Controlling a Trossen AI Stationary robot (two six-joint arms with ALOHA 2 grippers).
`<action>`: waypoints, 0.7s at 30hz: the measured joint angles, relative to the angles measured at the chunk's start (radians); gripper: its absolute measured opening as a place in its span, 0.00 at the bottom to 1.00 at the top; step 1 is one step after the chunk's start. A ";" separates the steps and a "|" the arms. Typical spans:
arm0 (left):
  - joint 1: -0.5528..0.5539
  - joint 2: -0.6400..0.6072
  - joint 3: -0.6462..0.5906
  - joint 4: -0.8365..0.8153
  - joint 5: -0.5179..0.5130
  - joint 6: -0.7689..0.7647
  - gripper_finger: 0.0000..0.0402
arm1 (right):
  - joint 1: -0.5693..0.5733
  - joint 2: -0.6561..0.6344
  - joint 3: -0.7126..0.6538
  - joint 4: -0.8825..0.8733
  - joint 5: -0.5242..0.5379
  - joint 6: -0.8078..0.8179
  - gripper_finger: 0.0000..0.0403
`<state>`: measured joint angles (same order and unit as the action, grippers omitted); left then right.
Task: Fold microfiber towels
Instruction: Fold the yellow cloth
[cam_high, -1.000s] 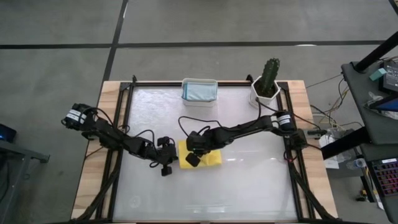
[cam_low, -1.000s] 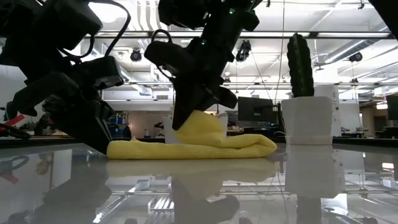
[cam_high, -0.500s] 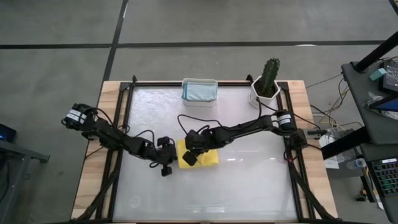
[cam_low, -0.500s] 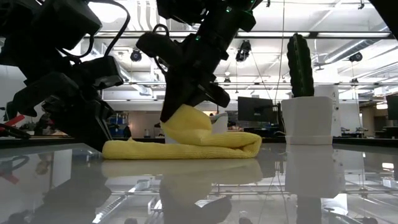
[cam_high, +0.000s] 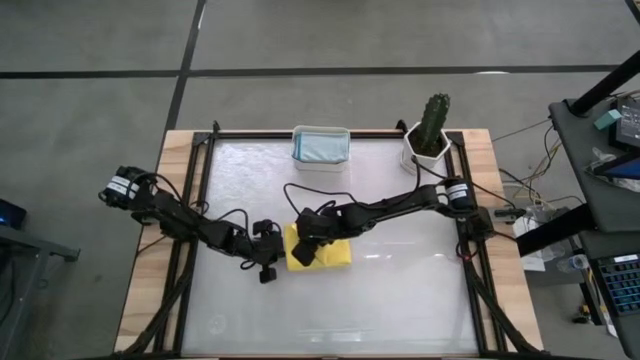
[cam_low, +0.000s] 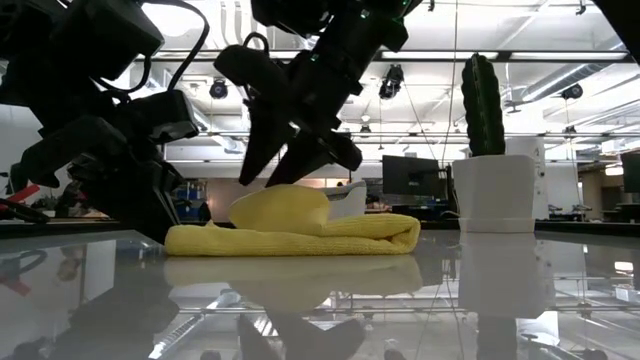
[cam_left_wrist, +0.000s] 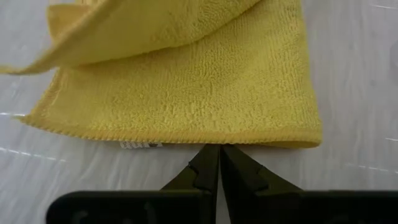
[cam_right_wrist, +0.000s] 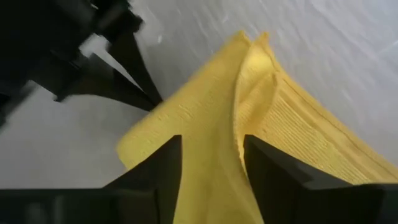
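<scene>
Pinning the near edge matters most now: the left gripper (cam_high: 266, 262), clenched on nothing, presses its tips at the 9 o'clock edge of the yellow towel (cam_high: 322, 252), which lies doubled near the table's (cam_high: 400, 290) middle. Just over it, toward 3 o'clock, the right gripper (cam_high: 305, 250) hangs with fingers parted, the raised flap loose between them. I'd lift straight clear so the flap settles flat. A folded pale blue-grey towel (cam_high: 321, 145) sits in the white tub (cam_high: 321, 165) at 12 o'clock.

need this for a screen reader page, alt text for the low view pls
A folded yellow towel lies on the glossy table, its top flap humped up under the open right gripper. The shut left gripper sits at its edge; a potted cactus stands behind.
</scene>
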<state>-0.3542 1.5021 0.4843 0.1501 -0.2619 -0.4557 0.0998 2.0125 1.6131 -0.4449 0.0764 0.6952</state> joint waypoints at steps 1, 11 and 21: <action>0.000 0.000 0.000 0.000 0.000 0.000 0.01 | 0.000 0.000 0.000 0.012 -0.004 0.000 0.40; 0.001 0.000 0.000 0.000 0.000 0.000 0.01 | 0.054 -0.001 0.000 0.159 -0.014 -0.096 0.47; 0.001 0.000 0.000 0.000 0.000 0.000 0.01 | 0.059 -0.120 0.002 -0.136 0.117 -0.175 0.43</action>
<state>-0.3536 1.5017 0.4843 0.1499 -0.2619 -0.4557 0.1591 1.8924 1.6150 -0.5812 0.1932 0.5203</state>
